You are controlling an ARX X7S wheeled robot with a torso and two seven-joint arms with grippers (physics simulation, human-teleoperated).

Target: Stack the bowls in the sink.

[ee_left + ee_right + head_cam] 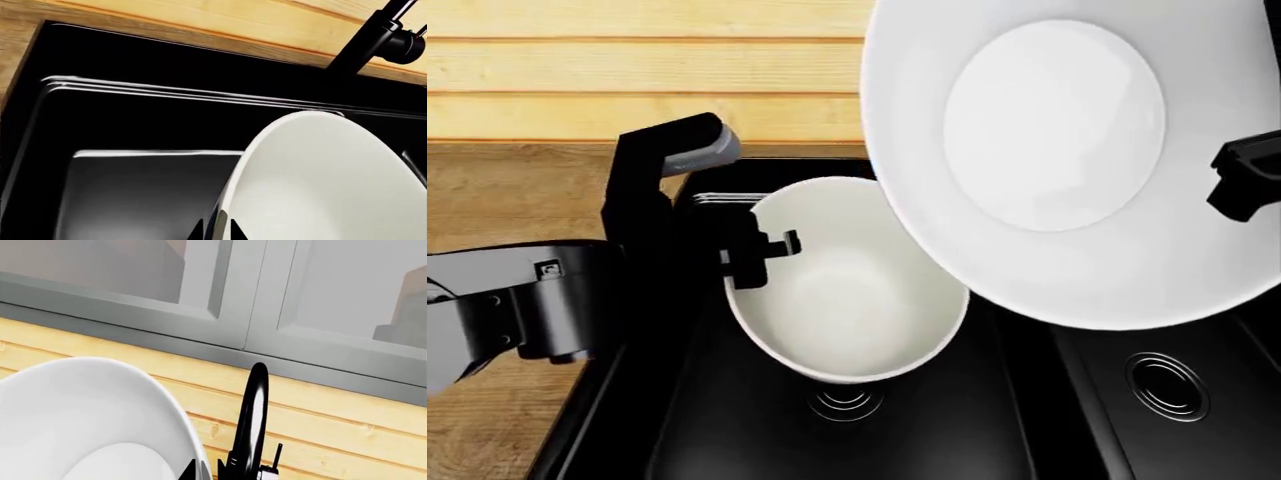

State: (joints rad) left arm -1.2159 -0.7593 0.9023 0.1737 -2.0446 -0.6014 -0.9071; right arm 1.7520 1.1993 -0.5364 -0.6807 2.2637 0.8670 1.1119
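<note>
My left gripper (754, 250) is shut on the rim of the cream bowl (847, 290) and holds it tilted above the left basin of the black sink (694, 420), over its round drain (845, 400). In the left wrist view the fingertips (232, 231) pinch the bowl's rim, with the bowl (333, 180) above the basin (100, 90). My right gripper (1244, 175) is shut on the rim of the brighter white bowl (1054, 150), held high and close to the head camera, tilted with its inside facing it. The right wrist view shows that bowl (87, 430) in the gripper (210, 471).
The dark faucet (253, 415) stands behind the sink, close beside my right gripper; it also shows in the left wrist view (373, 40). The right basin has its own drain (1165, 385). A wooden counter (507, 200) surrounds the sink, with grey cabinets (220, 290) above the wall.
</note>
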